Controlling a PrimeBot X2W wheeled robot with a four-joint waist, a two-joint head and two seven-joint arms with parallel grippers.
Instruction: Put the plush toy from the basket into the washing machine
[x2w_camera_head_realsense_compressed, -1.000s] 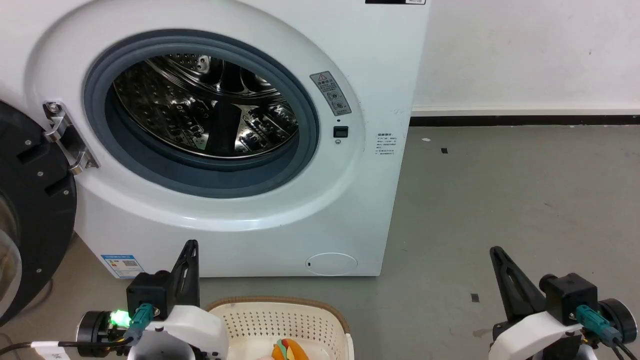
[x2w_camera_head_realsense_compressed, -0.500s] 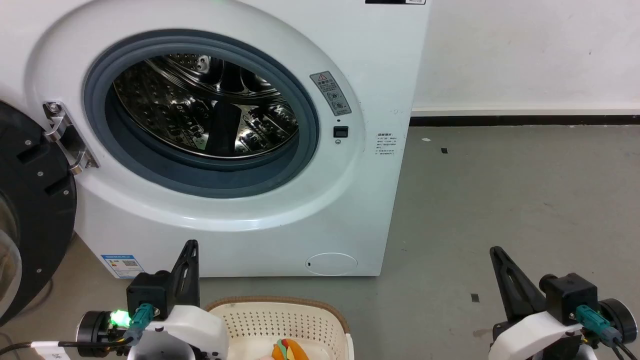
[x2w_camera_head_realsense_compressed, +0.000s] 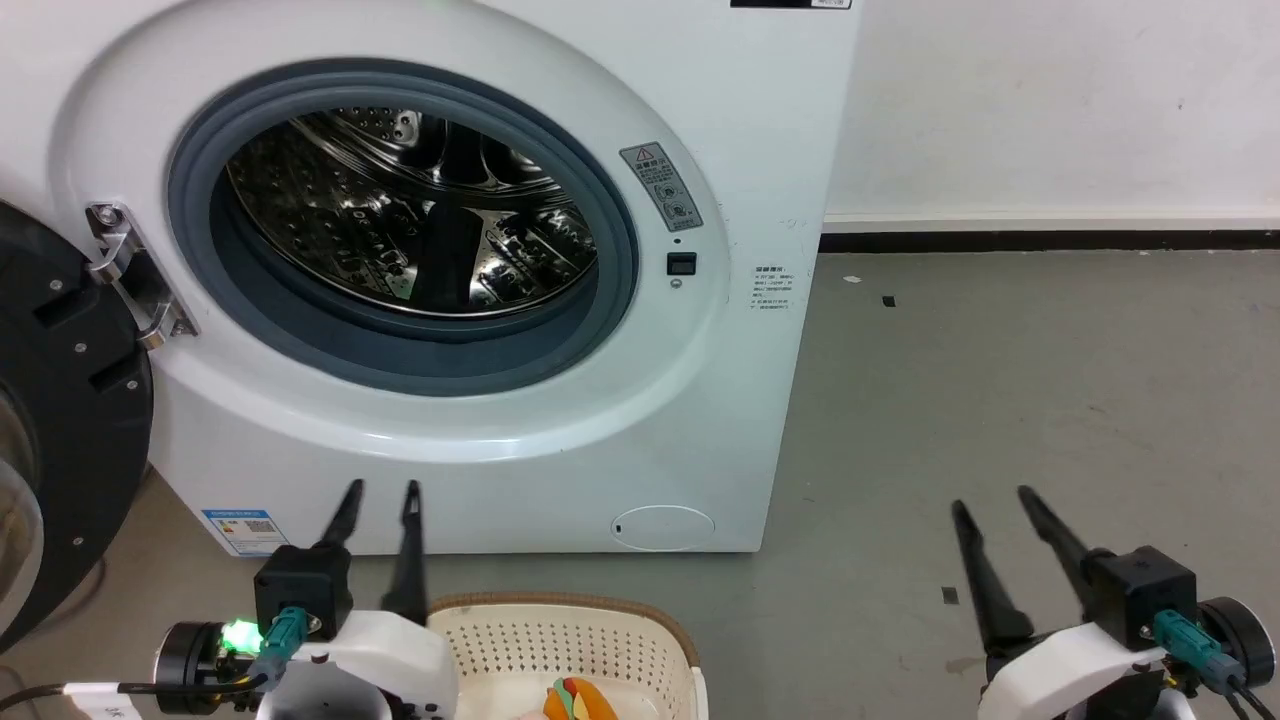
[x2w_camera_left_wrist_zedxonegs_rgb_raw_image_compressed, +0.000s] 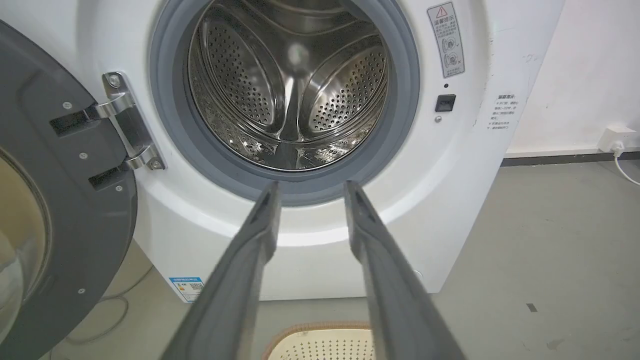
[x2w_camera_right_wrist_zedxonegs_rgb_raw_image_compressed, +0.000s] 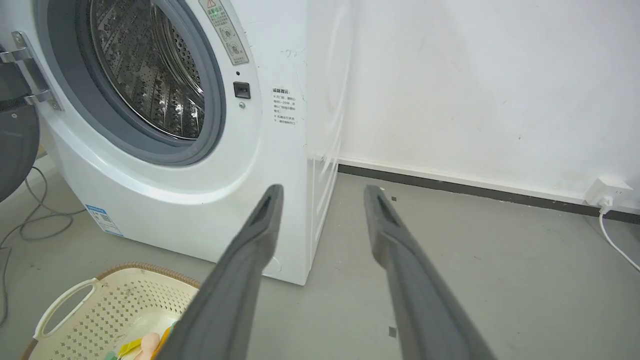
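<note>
Plush toy (x2w_camera_head_realsense_compressed: 576, 701), bottom centre in basket (x2w_camera_head_realsense_compressed: 560, 603): probably soft, light, so pinch mid-bun; left tool (x2w_camera_head_realsense_compressed: 383, 487), right tool (x2w_camera_head_realsense_compressed: 992, 498) spread, empty.

Bright even light, drum (x2w_camera_head_realsense_compressed: 420, 220) glare, wrist-cam edge distortion

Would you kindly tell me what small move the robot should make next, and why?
Probably dip the left gripper down toward the plush toy: its jaws stand open, the toy lies ungrasped in the basket beside it, and the washing machine is open.
</note>
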